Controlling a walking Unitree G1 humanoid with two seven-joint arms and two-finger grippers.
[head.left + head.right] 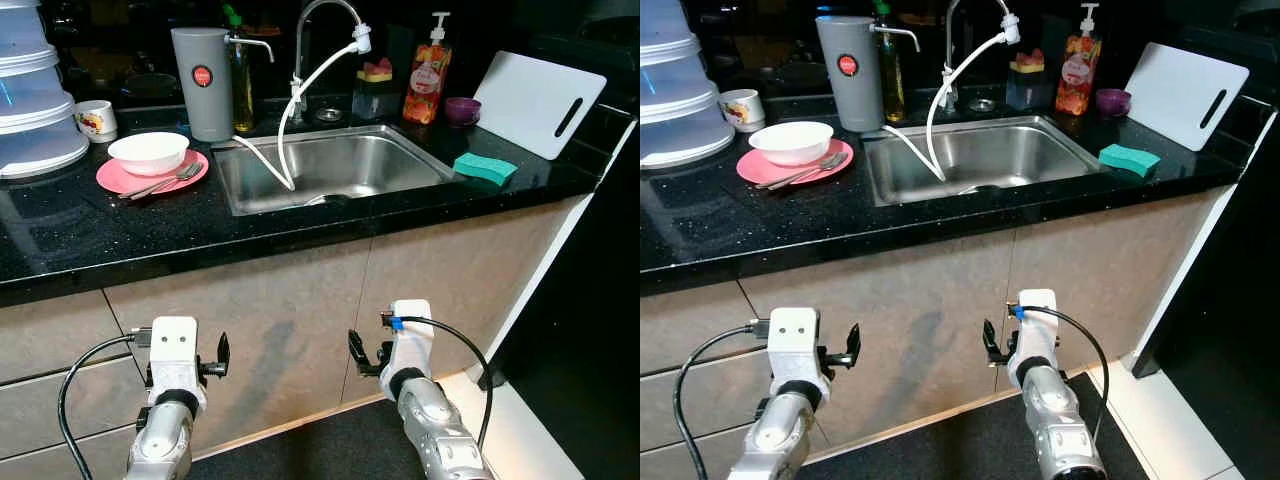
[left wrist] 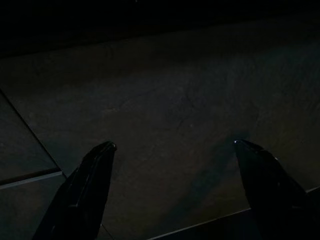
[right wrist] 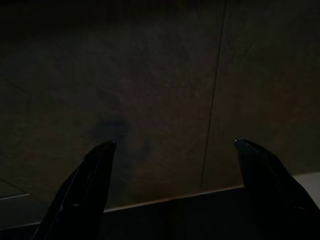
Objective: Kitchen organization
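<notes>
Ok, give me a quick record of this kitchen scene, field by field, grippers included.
counter: black speckled stone
sink: stainless steel basin, white hose hanging into it
left of sink: white bowl on pink plate with cutlery
right of sink: green sponge, white cutting board
left gripper: open, low, facing cabinet
right gripper: open, low, facing cabinet

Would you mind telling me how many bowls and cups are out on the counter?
3: a white bowl on the pink plate, a patterned cup behind it, and a purple cup beside the cutting board. Others may be hidden.
</notes>
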